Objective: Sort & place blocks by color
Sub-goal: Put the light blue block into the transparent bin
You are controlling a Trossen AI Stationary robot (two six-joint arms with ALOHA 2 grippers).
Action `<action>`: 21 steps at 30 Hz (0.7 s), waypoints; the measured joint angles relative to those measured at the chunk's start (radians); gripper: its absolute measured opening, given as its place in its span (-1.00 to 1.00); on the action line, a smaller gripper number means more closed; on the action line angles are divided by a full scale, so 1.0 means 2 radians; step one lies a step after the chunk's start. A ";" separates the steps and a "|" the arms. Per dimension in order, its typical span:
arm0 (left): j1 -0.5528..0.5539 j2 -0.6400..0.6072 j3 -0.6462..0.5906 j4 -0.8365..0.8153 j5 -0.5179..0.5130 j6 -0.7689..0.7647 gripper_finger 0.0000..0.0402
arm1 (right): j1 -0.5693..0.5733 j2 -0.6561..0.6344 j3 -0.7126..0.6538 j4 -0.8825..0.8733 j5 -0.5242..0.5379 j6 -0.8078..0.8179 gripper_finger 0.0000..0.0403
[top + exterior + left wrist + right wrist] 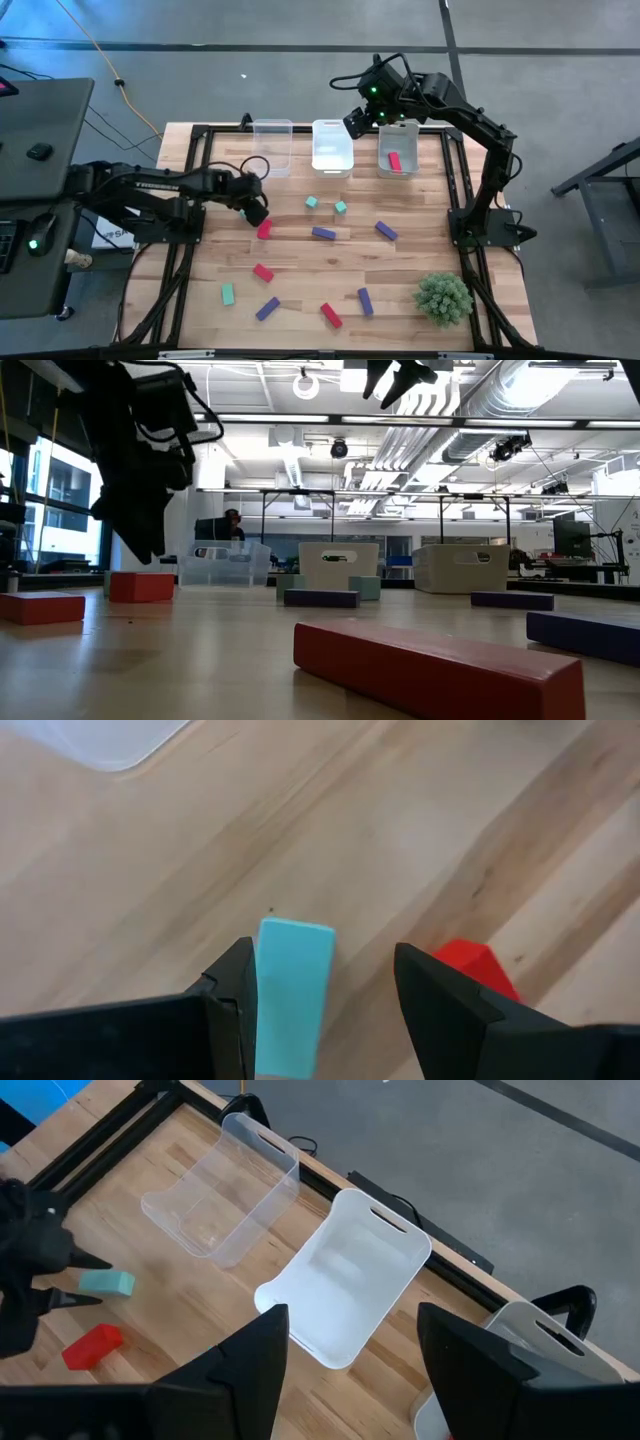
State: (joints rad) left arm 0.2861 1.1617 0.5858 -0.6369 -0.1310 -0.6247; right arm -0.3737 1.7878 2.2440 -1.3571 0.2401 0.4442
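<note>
From above, my left gripper (257, 212) hangs over the tabletop (300, 260) just beside a red block (264, 230), well short of the middle bin (332, 146). My right gripper (356, 120) hovers beside that bin, nearer the right bin (397, 150), which holds a red block (394, 161). Other blocks lie scattered between the bins and the plant ball (443, 297).

Low down, a red bar (435, 672) lies nearest.

My left wrist shows my fingers (235, 985) parted over a teal block (292, 992), the red block (478, 967) beside it.

My right wrist shows my own fingers (262, 1342) spread, holding nothing, above the middle bin (345, 1285); beyond it, the clear bin (220, 1200).
</note>
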 joint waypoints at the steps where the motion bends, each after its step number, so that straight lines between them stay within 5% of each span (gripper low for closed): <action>1: 0.002 0.005 0.000 0.000 0.000 0.000 -0.21 | 0.000 0.000 0.000 0.000 0.000 0.000 0.05; 21: 0.008 0.093 0.000 -0.002 -0.001 0.016 -0.32 | 0.000 0.000 0.000 0.000 0.000 0.001 0.05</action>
State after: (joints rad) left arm 0.3027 1.3468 0.5858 -0.6400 -0.1326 -0.5929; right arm -0.3729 1.7878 2.2433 -1.3571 0.2401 0.4464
